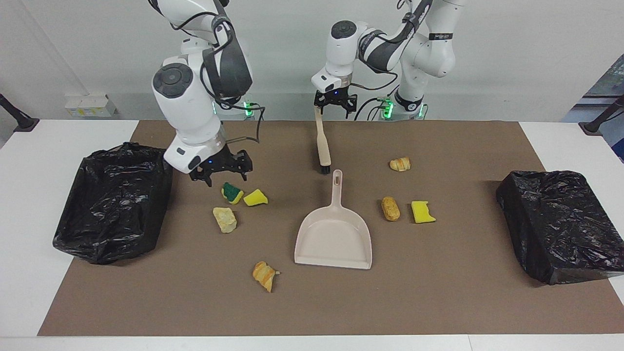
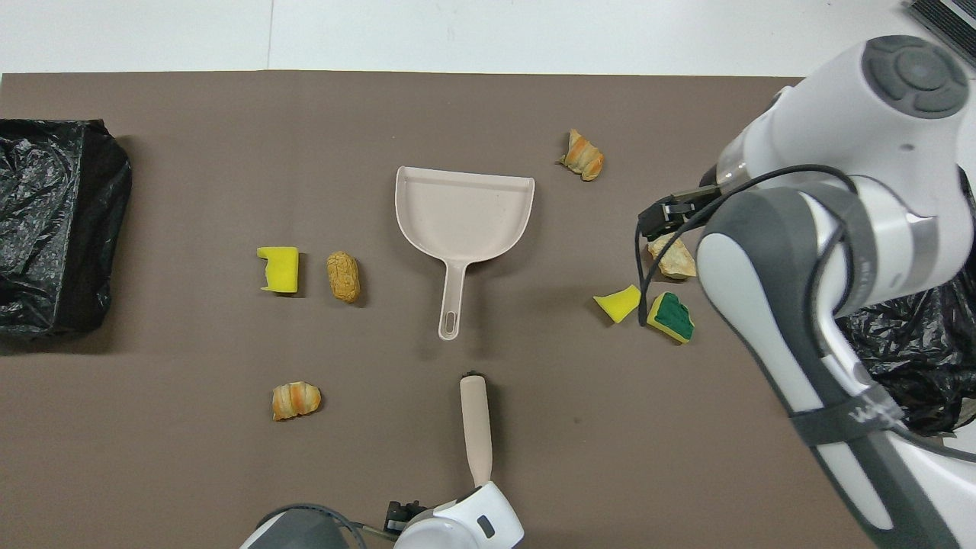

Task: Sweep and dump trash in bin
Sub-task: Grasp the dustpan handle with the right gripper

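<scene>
The facing view alone shows both grippers spread: left gripper (image 1: 334,104) over the brush (image 1: 321,141) handle, right gripper (image 1: 222,171) over the pale chunk.

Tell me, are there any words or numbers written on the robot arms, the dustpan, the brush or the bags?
Right arm: pale lettering on its dark band, too cut off and blurred to read.
Left arm: a dark band with marks too small to read.
Dustpan, brush, bin bags: no writing visible.
</scene>
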### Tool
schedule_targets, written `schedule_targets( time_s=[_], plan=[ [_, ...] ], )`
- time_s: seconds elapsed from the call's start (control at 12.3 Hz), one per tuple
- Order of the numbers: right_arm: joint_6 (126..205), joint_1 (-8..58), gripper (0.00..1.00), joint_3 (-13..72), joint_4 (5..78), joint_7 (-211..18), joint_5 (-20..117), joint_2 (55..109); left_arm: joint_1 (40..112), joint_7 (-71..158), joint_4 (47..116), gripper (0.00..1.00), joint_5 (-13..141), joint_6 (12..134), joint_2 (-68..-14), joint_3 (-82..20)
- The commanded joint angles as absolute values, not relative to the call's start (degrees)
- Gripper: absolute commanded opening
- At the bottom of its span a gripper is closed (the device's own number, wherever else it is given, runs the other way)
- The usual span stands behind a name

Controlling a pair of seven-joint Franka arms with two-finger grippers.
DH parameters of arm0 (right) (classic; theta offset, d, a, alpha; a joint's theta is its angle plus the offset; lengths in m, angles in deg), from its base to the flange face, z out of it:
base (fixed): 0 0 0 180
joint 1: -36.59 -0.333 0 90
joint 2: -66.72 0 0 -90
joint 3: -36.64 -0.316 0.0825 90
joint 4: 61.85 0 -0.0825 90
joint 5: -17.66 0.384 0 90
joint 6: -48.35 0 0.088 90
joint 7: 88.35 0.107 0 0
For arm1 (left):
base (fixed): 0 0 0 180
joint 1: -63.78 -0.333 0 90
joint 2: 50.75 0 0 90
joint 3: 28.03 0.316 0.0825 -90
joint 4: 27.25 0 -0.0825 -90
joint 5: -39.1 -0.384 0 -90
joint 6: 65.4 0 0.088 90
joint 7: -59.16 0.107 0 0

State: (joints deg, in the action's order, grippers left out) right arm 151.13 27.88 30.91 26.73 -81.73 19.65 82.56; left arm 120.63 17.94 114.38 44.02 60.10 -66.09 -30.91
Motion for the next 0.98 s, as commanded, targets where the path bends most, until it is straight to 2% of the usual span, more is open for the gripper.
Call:
schedule_targets(
  time_s=[0.0,0.41,0.49,0.65,0.89],
  plan=[
    [154.5,24.4,1.00,30.9,26.4,-73.9,21.3,85.1,123.8,15.1,115.0,1.00,44.6,65.9,-62.4,-29.7],
    [158.6,15.6,1.00,30.9,24.7,-57.6,20.7,90.3,123.8,15.3,114.6,0.98,45.0,66.7,-61.7,-29.8],
    [159.6,13.8,1.00,30.9,24.2,-54.1,20.6,91.5,123.8,15.6,114.7,0.85,45.1,66.5,-61.7,-29.8],
    [163.3,10.5,1.00,30.9,24.0,-48.2,20.6,93.8,123.9,16.0,114.7,0.76,46.6,66.5,-61.7,-29.9],
    [164.6,5.8,1.00,31.0,19.5,-39.9,20.5,98.2,125.1,16.0,114.6,0.76,46.9,66.7,-60.7,-29.9]
  ],
)
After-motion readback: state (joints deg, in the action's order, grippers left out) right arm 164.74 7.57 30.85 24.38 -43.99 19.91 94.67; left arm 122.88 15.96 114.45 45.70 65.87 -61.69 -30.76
